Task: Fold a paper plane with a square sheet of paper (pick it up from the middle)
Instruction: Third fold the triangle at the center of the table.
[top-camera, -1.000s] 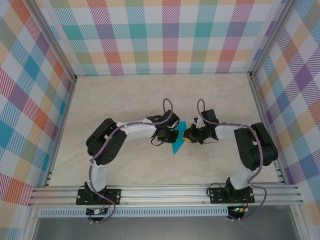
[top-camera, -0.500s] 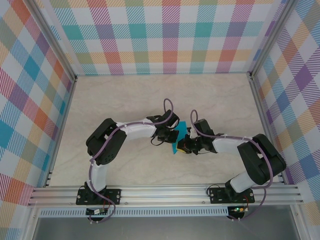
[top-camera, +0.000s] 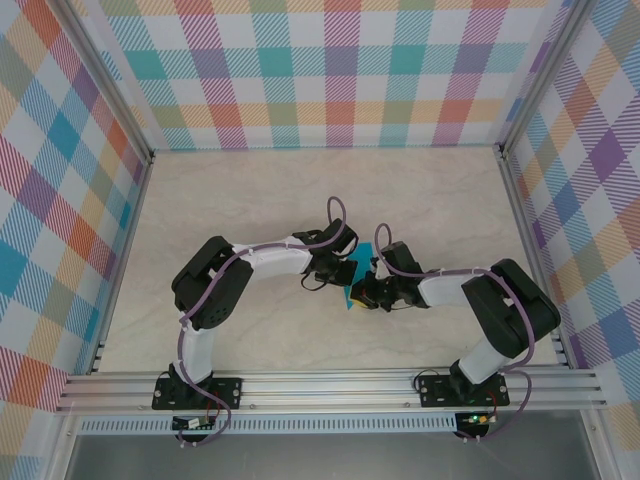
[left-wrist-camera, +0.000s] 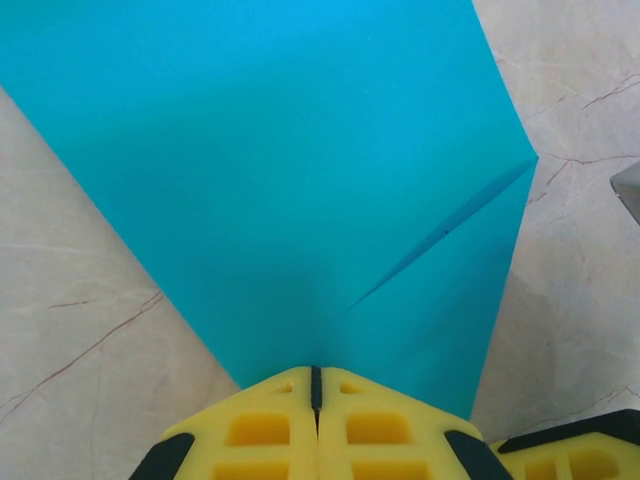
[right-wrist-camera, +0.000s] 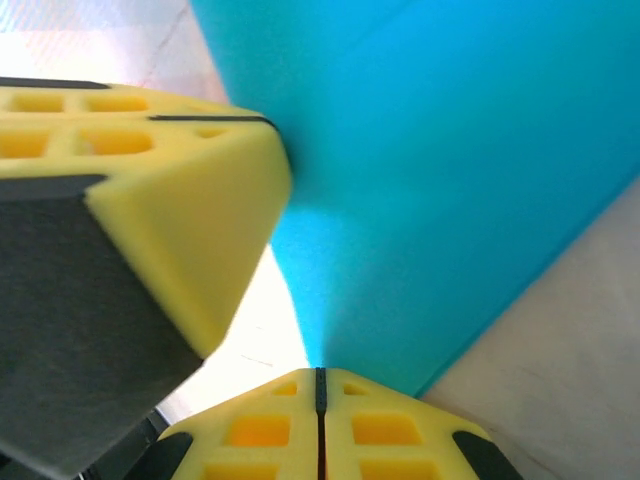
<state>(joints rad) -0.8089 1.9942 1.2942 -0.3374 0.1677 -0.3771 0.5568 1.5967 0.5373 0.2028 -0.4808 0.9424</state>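
- Teal paper plane (left-wrist-camera: 300, 170) lies flat mid-table; our right gripper (right-wrist-camera: 319, 375), jaws together, sits at its 5 o'clock corner.
- Left gripper (left-wrist-camera: 316, 375), also closed, touches its 9 o'clock edge.
- We judge that dragging either tip could skew the crease.
- A second ago the right gripper stood off at 3 o'clock.

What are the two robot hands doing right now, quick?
Left gripper: closed, pinching the teal paper.
Right gripper: closed, pinching the same teal paper.
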